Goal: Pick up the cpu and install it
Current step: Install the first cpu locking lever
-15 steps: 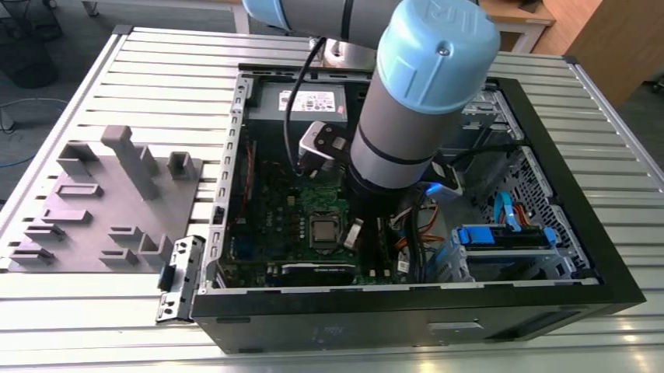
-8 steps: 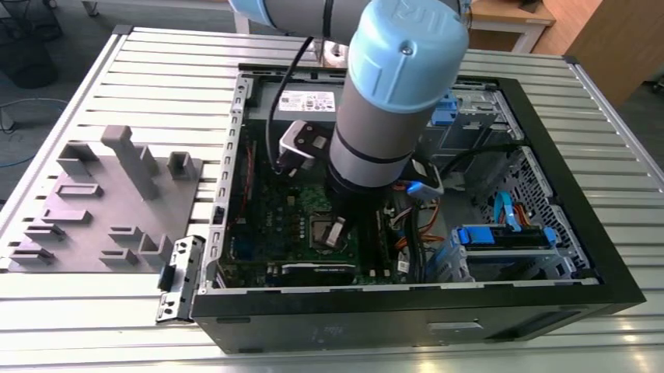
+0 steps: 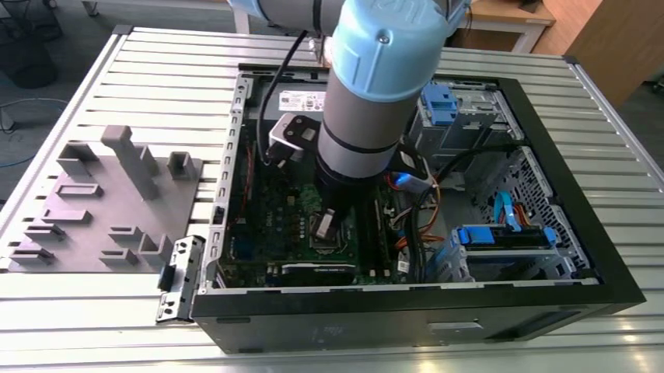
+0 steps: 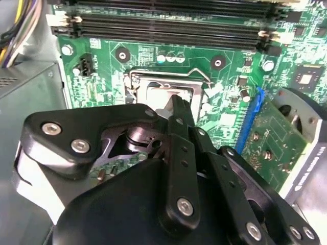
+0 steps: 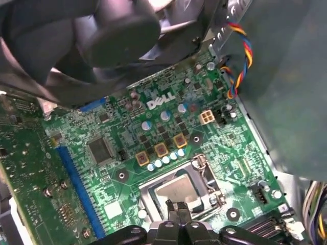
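Gripper (image 3: 325, 225) at the end of the grey and blue arm (image 3: 363, 116) reaches down into the open computer case (image 3: 415, 303) in the exterior view, its tip right over the socket (image 3: 326, 237) on the green motherboard (image 3: 280, 210). Around the case lies a ribbed metal table (image 3: 155, 70); a grey moulded fixture (image 3: 104, 202) sits well off toward the exterior view's left, and a dark floor shows beyond the table's edge. The arm hides much of the board behind it, and the chip cannot be made out here.

In the second wrist view, the gripper (image 4: 176, 104) has its black fingers (image 4: 179, 117) drawn close together, their tips over the cpu (image 4: 166, 94), which lies inside the metal socket frame (image 4: 168, 74). They do not pinch it.

In the first wrist view, the fingertips (image 5: 178, 208) meet at the near edge of the cpu (image 5: 179, 189), which sits flat within the socket frame (image 5: 202, 171). A blurred dark fan (image 5: 112, 30) covers the far board.
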Robot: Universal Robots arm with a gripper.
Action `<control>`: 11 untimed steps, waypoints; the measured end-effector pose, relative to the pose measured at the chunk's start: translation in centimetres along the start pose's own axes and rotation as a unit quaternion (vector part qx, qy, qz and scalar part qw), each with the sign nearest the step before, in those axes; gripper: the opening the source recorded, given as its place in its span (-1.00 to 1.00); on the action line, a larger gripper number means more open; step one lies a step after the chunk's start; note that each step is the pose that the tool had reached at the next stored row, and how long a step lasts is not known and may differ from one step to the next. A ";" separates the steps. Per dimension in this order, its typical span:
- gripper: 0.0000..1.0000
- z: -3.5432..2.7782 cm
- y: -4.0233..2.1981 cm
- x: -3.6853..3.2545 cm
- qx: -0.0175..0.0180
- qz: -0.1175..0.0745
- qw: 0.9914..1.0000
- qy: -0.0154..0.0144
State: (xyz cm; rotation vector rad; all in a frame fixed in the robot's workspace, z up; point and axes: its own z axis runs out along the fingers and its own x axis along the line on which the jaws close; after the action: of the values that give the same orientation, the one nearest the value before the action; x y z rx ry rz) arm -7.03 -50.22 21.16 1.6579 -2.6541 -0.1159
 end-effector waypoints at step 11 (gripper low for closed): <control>-0.79 -2.73 0.46 -0.67 0.006 0.000 1.000 -0.003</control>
State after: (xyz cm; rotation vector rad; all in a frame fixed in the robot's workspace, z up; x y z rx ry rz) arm -7.02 -49.57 23.93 1.6640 -2.6642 -0.1055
